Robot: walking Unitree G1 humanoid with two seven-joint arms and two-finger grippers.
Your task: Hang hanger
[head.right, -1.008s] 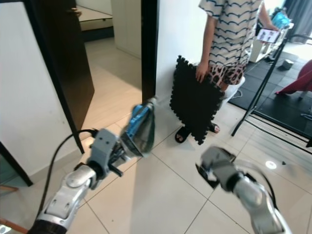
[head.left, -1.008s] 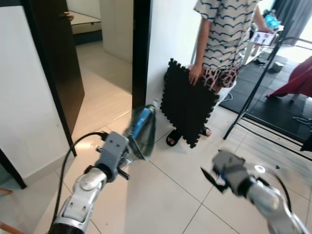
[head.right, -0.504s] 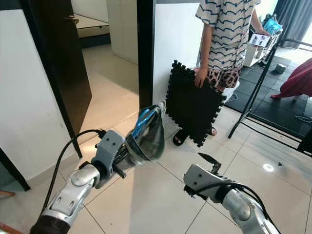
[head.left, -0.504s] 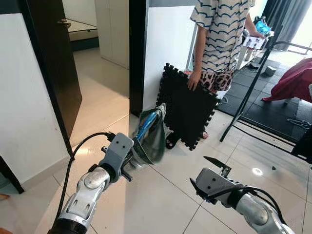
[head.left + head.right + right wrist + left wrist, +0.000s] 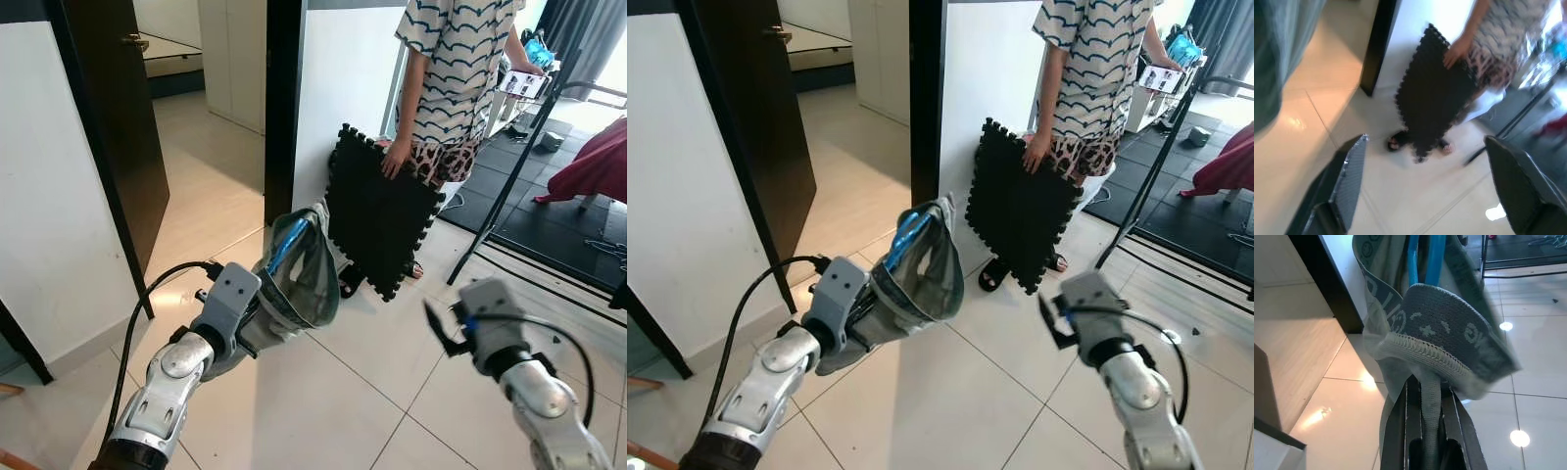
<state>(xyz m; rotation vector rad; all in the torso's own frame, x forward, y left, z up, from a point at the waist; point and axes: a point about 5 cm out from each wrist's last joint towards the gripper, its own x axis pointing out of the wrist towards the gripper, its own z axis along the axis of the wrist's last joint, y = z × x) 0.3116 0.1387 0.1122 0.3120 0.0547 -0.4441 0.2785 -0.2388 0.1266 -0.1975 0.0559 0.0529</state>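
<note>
The left hand (image 5: pixel 1422 431) is clamped on a grey knitted garment (image 5: pixel 306 279) that hangs on a blue plastic hanger (image 5: pixel 285 245), held up just beyond its fingertips. The right hand (image 5: pixel 1425 181) is apart and holds nothing. A black metal clothes rack (image 5: pixel 509 181) stands well beyond the right hand, near a person holding a black foam mat (image 5: pixel 377 215). I judge the carrying is in progress; the hanging itself is not yet done.

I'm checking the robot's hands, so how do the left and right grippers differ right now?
The left gripper is shut on a grey garment carrying a blue hanger; the right gripper is open and holds nothing. The left sits nearer the doorway, the right nearer the person. Both are raised over the tiled floor.
</note>
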